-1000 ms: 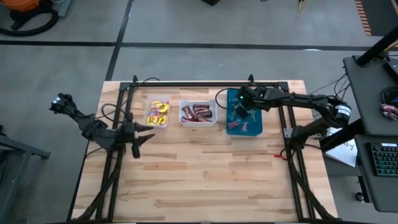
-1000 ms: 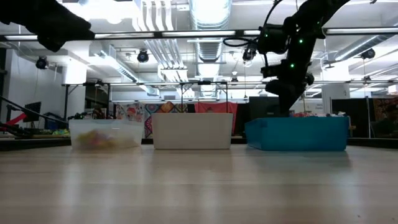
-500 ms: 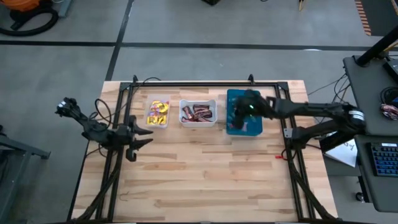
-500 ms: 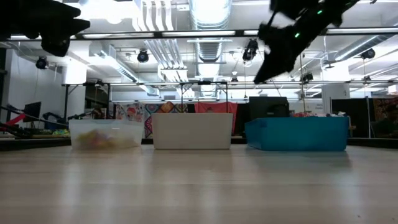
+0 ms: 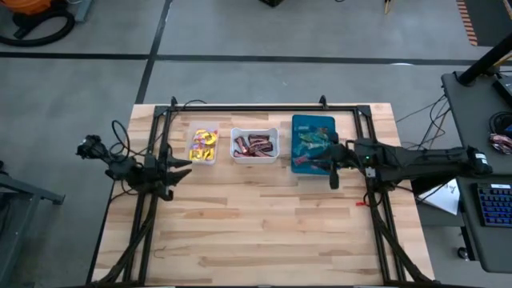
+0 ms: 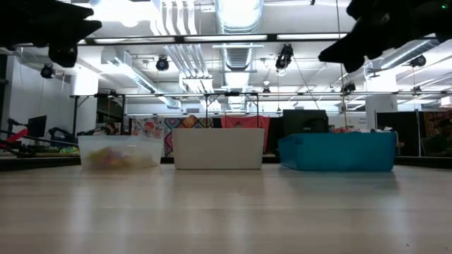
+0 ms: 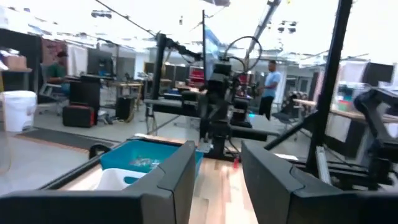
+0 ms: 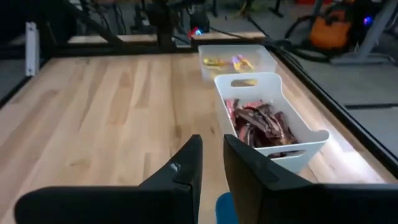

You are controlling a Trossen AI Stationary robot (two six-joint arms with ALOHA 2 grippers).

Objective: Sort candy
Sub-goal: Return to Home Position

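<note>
Nearest the front, the butcher-block counter [image 5: 264,232] is bare wood, with no sweet visibly loose on it. By that, the sorting looks finished, and what remains is pulling both arms back.

Next in come the two grippers. The left gripper [image 5: 179,170] hangs above the counter just to the left of the bin row and in front of it, aimed along the row. Its jaws stand apart with a clear gap and hold nothing. The right gripper [image 5: 330,166] is level with the front right corner of the blue bin [image 6: 337,152] and, in the low view, sits well above the rim. Its jaws show only a narrow slot between them, also empty.

Behind them, all the candy sits in three bins set side by side from left to right. The yellow packets [image 5: 205,144] are in the clear bin [image 6: 119,151], nearest the left jaws. The brown-red bars [image 8: 258,124] are in the white bin [image 6: 219,148] in the middle. The green and teal pieces [image 5: 310,148] are in the blue bin, whose long side runs front to back.

So the candy lies below and just beyond each set of jaws, and neither needs to reach for it. The one thing to watch, I judge, is that the right arm stays high over the blue bin's rim as it withdraws.

Farthest off, a person in a light blue top [image 7: 271,78] stands in the room.
</note>
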